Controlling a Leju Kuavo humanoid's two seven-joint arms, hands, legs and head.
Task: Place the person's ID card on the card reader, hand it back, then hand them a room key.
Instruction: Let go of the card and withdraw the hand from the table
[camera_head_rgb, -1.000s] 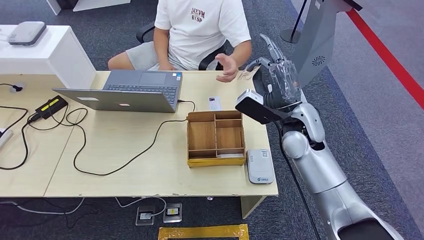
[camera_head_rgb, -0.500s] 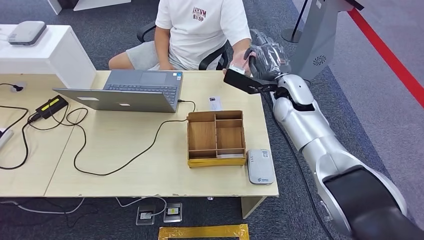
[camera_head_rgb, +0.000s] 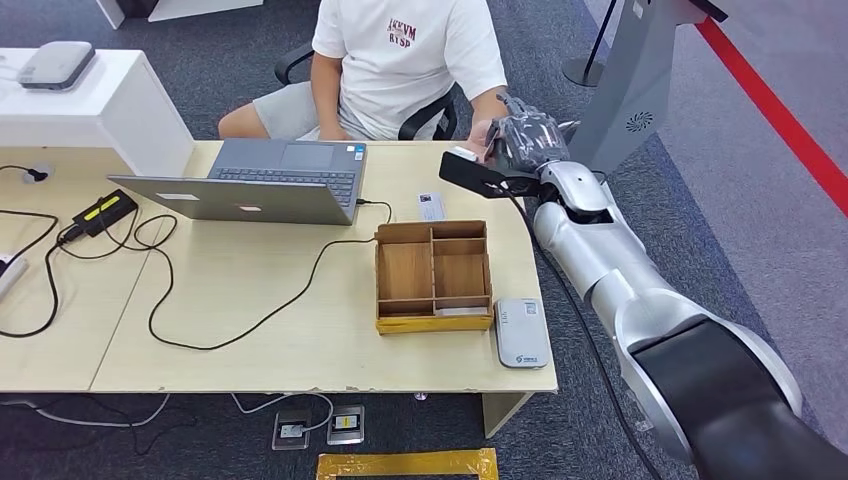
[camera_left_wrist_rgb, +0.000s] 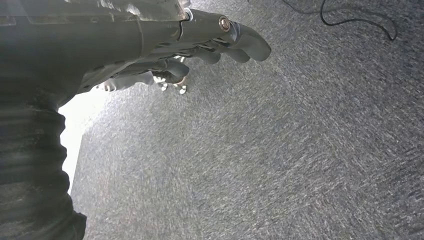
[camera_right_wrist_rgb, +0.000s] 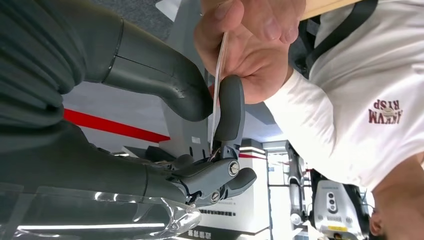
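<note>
Your robot's silver right arm reaches across the far right corner of the pale wooden desk, its right hand meeting the person's hand just beyond the table edge. In the right wrist view, a thin, pale card stands edge-on between the thick grey thumb and a darker finger, which press on it from either side. It shows as little more than a light sliver, so its printing cannot be read. The person's hand closes around the card's far end at the same moment, so both hands hold it.

The person, in a white T-shirt with dark red lettering, sits on a black chair behind the desk. On the desk sit an open grey laptop trailing a black cable, a brown wooden tray with compartments, a small white card lying flat beside the tray's far side, and a flat grey-white card reader just beside the tray's near right corner.

Your left hand hangs over grey carpet, its fingers gently curled and slightly apart, holding nothing.
</note>
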